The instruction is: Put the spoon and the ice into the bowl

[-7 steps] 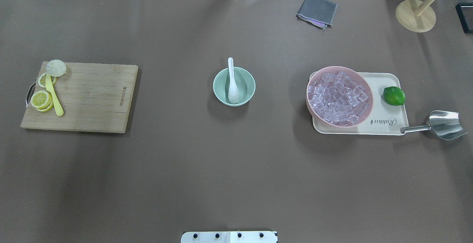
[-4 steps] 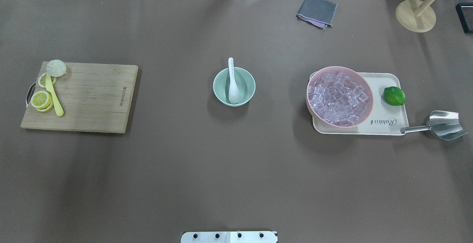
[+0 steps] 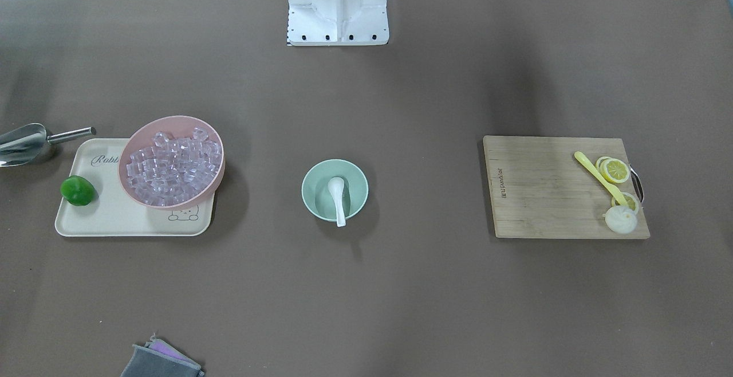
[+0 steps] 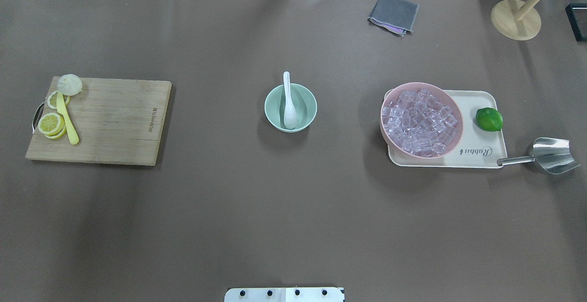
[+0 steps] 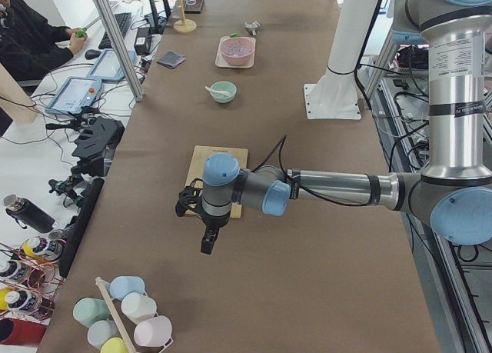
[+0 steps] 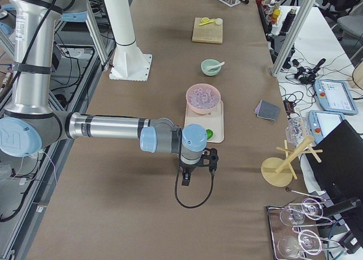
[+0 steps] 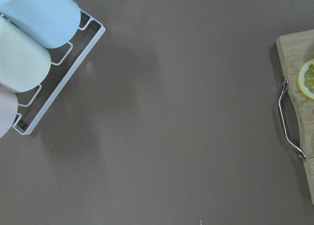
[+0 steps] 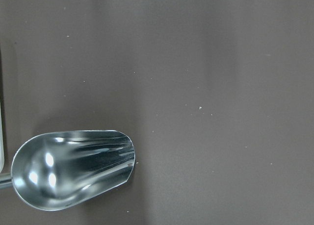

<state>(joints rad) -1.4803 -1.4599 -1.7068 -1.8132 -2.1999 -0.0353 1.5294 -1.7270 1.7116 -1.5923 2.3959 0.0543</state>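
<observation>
Overhead exterior view: spoon [image 4: 289,104] lies in the mint-green bowl [image 4: 306,104] at the centre of the counter [image 4: 293,210], scoop down inside, handle over the far rim. That half is judged done. Ice [image 4: 419,123] all sits in the pink bowl [image 4: 382,118] on the tray [image 4: 477,150], well apart; none shows in the green bowl. Ice transfer is judged not yet begun. Steel scoop [image 4: 552,155] lies beside the tray. Left claw [image 5: 206,244] hangs beyond the cutting board [image 4: 114,123], right claw [image 6: 185,179] near the scoop. Whether either is open or closed cannot be told.
</observation>
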